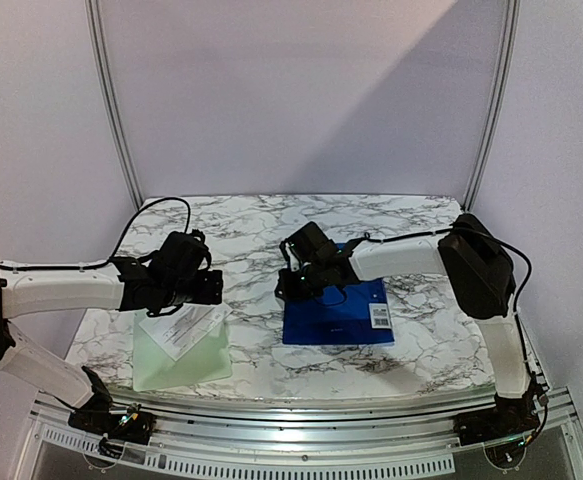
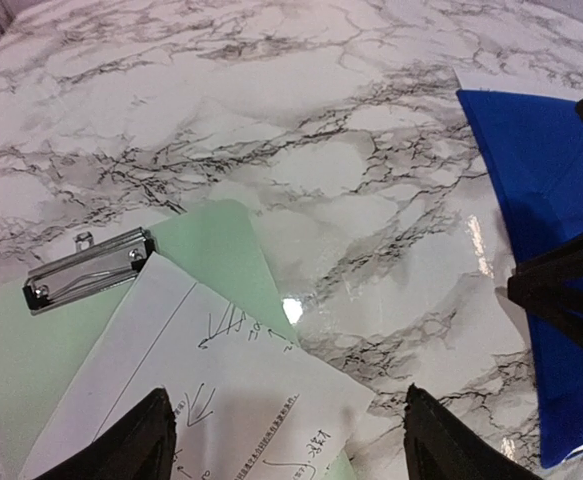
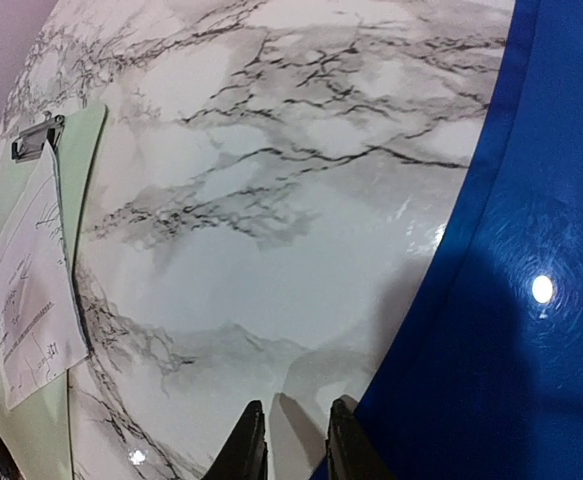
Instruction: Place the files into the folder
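Now, left end effector (image 2: 286, 392) wide apart over files (image 2: 206, 350), right end effector (image 3: 293, 412) barely apart at folder (image 3: 491, 300) edge, table (image 3: 271, 200) between.

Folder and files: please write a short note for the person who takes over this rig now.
Left hand: open, empty, above the printed sheet, which lies on the green clipboard.
Right hand: narrowly open, empty, low at the left edge of the blue folder.
The folder lies flat on the table and appears closed.
Done: nothing is filed.
Left: open the folder, put the sheet inside.
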{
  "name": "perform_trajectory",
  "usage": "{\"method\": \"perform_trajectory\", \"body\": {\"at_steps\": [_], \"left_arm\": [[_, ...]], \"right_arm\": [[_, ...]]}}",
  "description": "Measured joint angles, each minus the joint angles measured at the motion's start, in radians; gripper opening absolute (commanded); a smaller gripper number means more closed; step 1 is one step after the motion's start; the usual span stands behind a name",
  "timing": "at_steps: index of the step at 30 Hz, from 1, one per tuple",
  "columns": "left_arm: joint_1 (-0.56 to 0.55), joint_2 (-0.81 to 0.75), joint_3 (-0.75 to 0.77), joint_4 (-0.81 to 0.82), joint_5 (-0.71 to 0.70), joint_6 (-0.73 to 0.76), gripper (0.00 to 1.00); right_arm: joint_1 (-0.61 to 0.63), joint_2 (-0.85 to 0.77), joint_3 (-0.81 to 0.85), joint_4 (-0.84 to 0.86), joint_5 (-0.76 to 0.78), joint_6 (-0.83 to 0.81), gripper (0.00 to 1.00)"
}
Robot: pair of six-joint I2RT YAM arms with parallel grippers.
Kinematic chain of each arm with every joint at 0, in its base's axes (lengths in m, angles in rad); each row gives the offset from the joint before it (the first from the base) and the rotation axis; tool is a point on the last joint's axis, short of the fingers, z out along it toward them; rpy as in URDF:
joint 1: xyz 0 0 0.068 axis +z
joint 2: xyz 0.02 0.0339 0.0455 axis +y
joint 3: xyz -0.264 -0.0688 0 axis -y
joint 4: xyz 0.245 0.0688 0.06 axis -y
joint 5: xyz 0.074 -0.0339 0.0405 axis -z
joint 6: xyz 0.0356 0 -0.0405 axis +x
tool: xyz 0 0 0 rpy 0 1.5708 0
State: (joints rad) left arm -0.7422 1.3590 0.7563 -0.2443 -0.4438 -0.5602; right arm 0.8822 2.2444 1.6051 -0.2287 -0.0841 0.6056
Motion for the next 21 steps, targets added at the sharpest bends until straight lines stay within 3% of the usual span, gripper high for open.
{"method": "perform_trajectory", "body": {"at_steps": [21], "left_arm": [[0.000,-0.005,0.000,-0.015,-0.016,-0.010,0.78]], "right_arm": [[-0.211,-0.038,-0.074,0.042,-0.004,-0.071,0.22]]}}
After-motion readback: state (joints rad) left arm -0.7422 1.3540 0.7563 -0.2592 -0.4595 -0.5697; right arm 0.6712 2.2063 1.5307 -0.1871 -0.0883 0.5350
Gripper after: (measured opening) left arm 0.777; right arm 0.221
